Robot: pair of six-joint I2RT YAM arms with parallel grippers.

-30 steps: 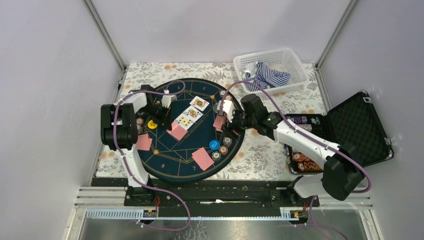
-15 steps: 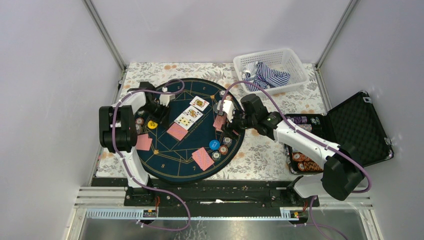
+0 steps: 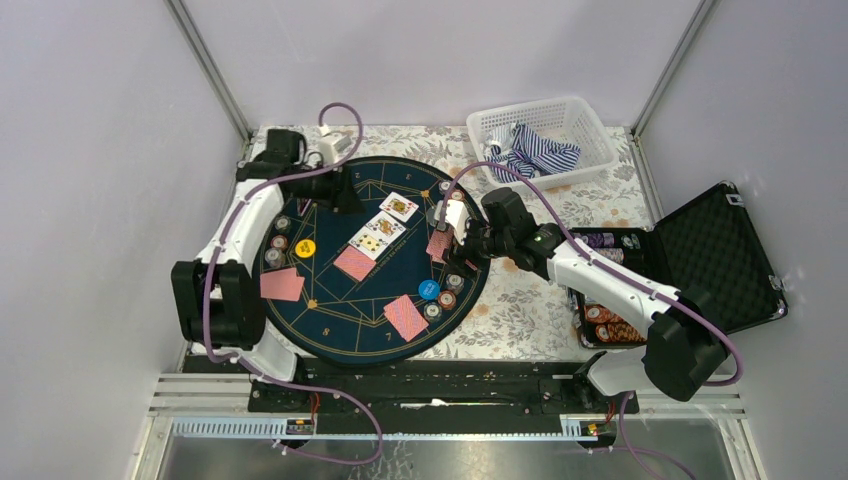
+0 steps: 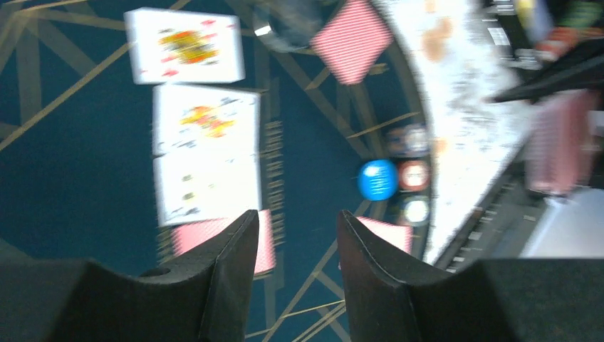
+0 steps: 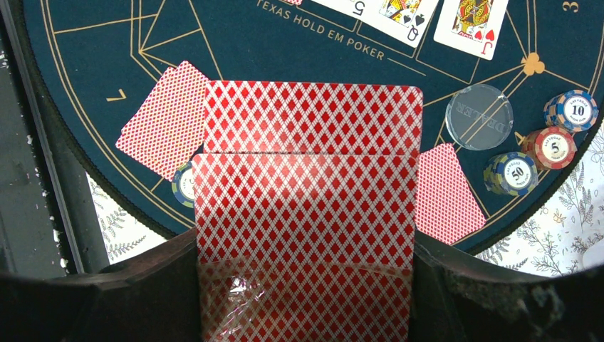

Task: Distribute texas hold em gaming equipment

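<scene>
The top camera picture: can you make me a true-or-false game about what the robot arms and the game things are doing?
1. The right gripper holds a pack of cards. True.
2. The left gripper carries a chip. False: it is open and empty.
3. Three face-up cards lie on the mat. True.
4. The blue disc sits on those cards. False: it lies on the mat beside chips.
5. The case is shut. False: its lid is up.

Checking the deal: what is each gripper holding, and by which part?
Right gripper: a stack of red-backed cards, pinched by its two side edges near one end. Left gripper: nothing, jaws apart.
</scene>
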